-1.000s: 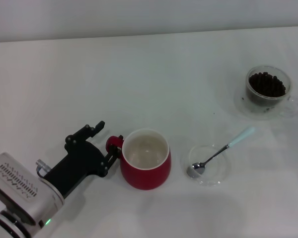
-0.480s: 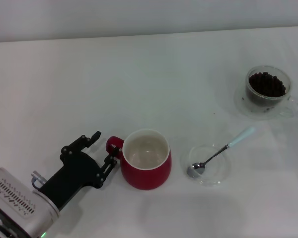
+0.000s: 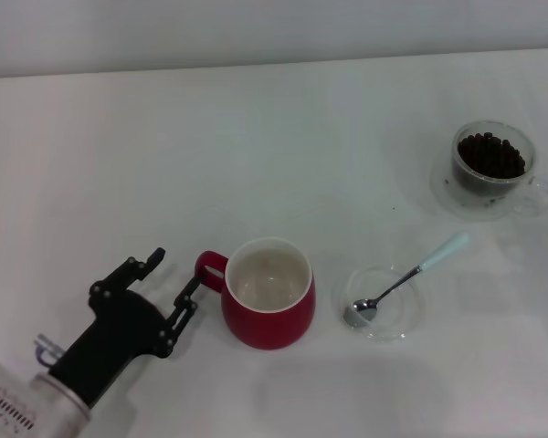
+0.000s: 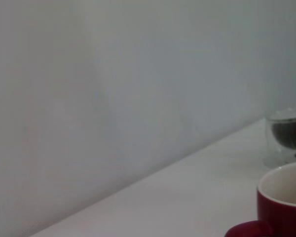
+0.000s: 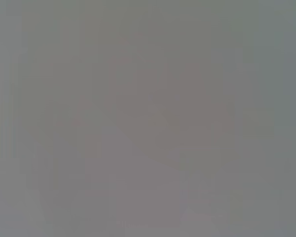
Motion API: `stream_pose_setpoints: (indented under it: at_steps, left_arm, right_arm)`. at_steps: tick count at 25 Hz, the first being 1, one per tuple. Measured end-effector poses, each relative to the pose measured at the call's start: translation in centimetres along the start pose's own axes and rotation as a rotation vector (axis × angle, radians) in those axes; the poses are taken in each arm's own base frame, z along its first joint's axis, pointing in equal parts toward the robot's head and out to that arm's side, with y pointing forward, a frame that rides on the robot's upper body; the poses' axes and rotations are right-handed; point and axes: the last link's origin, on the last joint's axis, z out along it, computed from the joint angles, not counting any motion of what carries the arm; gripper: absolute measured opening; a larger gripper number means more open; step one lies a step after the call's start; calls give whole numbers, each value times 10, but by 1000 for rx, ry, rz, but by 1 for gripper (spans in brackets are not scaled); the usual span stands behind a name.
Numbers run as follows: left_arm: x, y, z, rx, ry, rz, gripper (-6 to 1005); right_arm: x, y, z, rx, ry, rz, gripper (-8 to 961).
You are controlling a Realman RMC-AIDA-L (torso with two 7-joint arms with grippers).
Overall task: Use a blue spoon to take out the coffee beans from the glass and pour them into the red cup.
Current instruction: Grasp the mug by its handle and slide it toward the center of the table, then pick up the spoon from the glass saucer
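So the left end effector (image 3: 169,286) sits part open and empty just beside the glossy red mug's (image 3: 268,306) loop handle; right arm isn't in view. Thin metal teaspoon with the pale blue handle (image 3: 402,281) lies untouched, bowl resting in a flat clear glass saucer (image 3: 384,315); dark coffee beans (image 3: 491,155) are in the small clear glass (image 3: 493,167), well apart on the white worktop (image 3: 256,146). My worry: those fingers clipping the handle and shoving the mug.

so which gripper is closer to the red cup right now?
Left. The left gripper is part open just beside the red cup, on its handle side, not touching. The right gripper is not in view.
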Motion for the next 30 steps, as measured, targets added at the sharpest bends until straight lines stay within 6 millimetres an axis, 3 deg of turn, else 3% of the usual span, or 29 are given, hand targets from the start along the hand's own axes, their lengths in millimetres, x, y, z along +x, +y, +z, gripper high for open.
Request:
stream_pose_setpoints:
  at_steps: [9, 15, 24, 30]
  left_arm:
    - [0, -6, -25, 110, 47, -43, 516]
    - [-2, -16, -41, 219, 57, -75, 515]
    - [-4, -44, -50, 394, 64, -104, 515]
    - [2, -62, -48, 450, 108, -74, 515]
  right_arm:
    - [1, 2, -3, -33, 10, -21, 839]
    - [3, -5, -16, -7, 11, 1, 839]
    - [6, -19, -30, -61, 81, 185, 838]
    - [4, -38, -32, -112, 182, 339, 837]
